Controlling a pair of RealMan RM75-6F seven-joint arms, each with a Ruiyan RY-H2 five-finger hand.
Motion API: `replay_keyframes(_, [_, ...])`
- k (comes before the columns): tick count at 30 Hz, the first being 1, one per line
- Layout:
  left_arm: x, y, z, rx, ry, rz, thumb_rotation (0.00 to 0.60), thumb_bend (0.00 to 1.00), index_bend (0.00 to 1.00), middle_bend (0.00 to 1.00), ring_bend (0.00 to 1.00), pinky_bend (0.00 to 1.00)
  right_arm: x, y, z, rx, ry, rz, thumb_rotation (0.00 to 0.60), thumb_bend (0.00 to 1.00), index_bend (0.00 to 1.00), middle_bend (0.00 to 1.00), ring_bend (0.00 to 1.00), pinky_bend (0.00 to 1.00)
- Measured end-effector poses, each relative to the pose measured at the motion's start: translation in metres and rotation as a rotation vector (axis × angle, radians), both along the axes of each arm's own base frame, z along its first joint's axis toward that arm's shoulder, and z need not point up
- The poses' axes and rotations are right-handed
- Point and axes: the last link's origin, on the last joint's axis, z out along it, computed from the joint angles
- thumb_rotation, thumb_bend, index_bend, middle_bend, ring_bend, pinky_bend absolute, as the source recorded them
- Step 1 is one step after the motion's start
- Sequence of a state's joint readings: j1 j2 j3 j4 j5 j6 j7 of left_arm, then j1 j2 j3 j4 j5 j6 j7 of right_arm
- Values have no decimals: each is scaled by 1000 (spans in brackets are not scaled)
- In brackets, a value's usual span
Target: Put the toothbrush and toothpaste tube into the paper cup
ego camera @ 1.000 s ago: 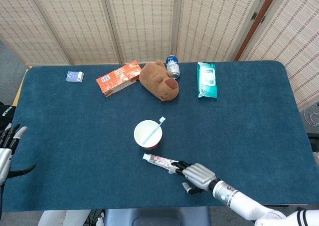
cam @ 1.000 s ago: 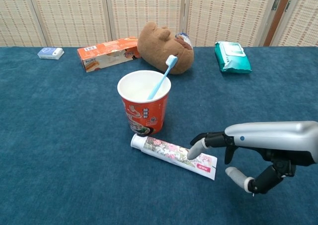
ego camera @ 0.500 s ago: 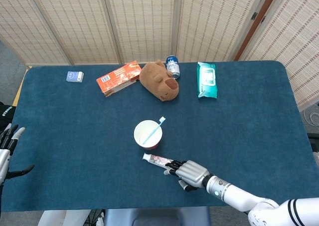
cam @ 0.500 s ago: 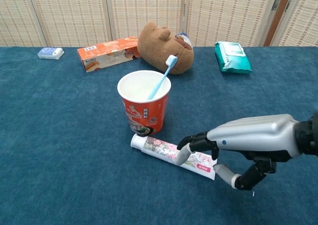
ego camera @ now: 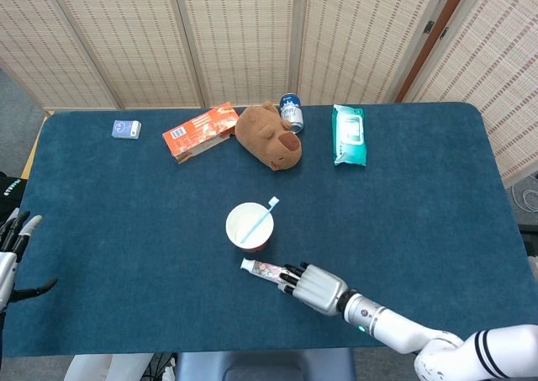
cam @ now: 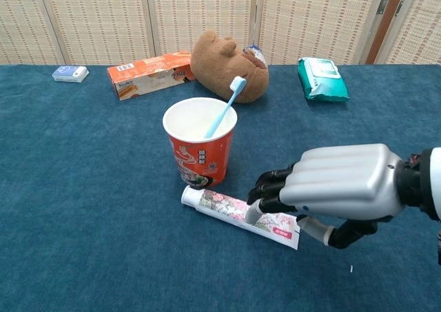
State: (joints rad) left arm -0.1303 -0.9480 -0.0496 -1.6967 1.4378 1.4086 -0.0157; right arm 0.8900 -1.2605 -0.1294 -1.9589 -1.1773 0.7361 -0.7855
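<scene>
The chest view shows the silver right hand (cam: pixel 337 188) side-on, low over the blue cloth table (cam: pixel 83 209), its dark fingertips (cam: pixel 265 191) curled down onto the flat white toothpaste tube with pink print (cam: pixel 241 215). The thumb is beside the tube's crimped end, so the fingers look narrowed around that end, though whether the tube is actually gripped cannot be told; it lies flat on the cloth. The tube's white cap points away from the fingers, toward the foot of the red-and-white paper cup (cam: pixel 200 150), which stands upright just beyond the fingertips. The light-blue toothbrush (cam: pixel 224 105) leans inside the cup, bristles up.

The head view looks down on the same right hand (ego camera: pixel 313 287), hiding the thumb, and alone shows the left hand (ego camera: pixel 17 255) at the table's far left edge, well apart from everything, fingers spread and holding nothing.

Beyond the cup, well away from the fingers, sit one each of: an orange cardboard box (ego camera: pixel 200 131), a brown plush toy (ego camera: pixel 267 135), a blue can (ego camera: pixel 291 112) partly behind the plush, a teal wet-wipe pack (ego camera: pixel 348 134) and a small pale-blue box (ego camera: pixel 126 129). One cup, one toothbrush, one tube.
</scene>
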Motion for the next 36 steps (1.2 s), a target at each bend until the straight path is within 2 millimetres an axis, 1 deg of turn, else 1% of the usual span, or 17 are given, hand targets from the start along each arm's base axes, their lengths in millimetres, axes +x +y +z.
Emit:
replay_keyframes(7, [0,-1,1,3,0,0,600,0,0,0,0,0,2,3,-9,3,35,45,600,736,171,120,0,253])
replay_keyframes(22, [-2,-2,2,7,-5,6,600,0,0,0,0,0,6,8,-19,29,54,49,600,737,171,121,0,253])
replay_keyframes(36, [-4,-3,3,8,-10,9,600,0,0,0,0,0,3,4,-24,17,71,37,600,737,171,120,0,253])
